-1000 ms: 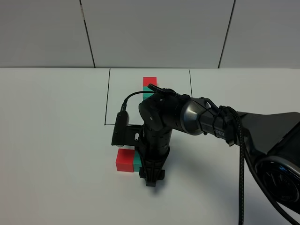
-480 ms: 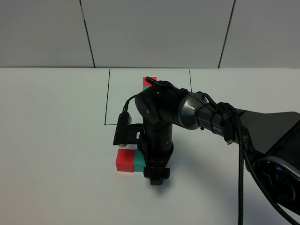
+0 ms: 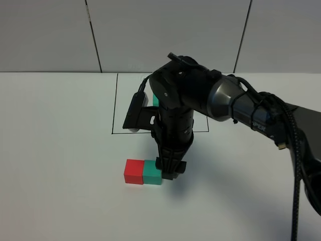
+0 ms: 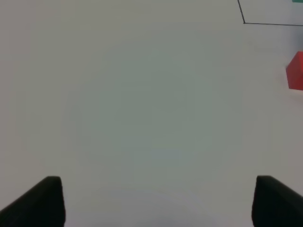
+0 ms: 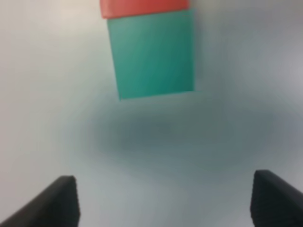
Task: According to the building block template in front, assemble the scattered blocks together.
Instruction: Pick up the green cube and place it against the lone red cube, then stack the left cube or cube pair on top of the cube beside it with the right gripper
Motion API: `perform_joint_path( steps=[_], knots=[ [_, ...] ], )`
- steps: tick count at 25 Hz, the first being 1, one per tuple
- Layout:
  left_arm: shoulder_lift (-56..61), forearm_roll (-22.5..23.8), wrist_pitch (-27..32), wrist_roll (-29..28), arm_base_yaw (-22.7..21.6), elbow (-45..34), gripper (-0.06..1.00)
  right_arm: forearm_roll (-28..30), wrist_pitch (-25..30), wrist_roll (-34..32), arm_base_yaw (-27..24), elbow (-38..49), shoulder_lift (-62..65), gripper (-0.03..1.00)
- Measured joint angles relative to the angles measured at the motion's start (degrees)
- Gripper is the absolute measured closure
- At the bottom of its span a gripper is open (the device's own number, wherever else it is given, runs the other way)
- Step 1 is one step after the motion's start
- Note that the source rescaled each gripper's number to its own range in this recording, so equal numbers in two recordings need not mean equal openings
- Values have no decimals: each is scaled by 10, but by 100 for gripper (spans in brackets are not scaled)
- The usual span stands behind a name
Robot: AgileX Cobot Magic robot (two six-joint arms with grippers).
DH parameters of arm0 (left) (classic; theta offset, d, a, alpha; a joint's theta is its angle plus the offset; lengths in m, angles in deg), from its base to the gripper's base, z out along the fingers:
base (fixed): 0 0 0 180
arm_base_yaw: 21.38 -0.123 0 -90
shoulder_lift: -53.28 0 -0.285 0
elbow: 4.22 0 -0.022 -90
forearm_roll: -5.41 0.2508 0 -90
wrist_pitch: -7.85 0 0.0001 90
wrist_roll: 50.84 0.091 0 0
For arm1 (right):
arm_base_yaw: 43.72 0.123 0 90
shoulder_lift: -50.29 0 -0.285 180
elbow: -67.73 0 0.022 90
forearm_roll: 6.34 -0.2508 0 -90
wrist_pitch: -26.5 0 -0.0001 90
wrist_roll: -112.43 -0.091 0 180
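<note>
Red cube [image 3: 134, 171] touches teal cube [image 3: 152, 173]; pair runs left-right, red leftward.

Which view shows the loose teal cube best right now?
Right wrist: the teal cube appears large and unobstructed, flush against the red cube, though blurred. Exterior high shows it sharper but small, the right gripper overlapping its edge. Left wrist misses it.
</note>
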Motion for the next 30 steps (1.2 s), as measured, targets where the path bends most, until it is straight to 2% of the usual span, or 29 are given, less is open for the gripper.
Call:
perform_joint_path(
  steps=[12, 20, 24, 30],
  knots=[
    [0, 0, 0, 0, 0, 0, 4, -7, 3, -76, -19, 0, 104, 2],
    [0, 0, 0, 0, 0, 0, 4, -28, 1, -78, -19, 13, 114, 4],
    [0, 0, 0, 0, 0, 0, 4, -52, -32, -55, -16, 25, 112, 5],
    [0, 0, 0, 0, 0, 0, 4, -48, -97, -45, 14, 25, 81, 7]
  ],
)
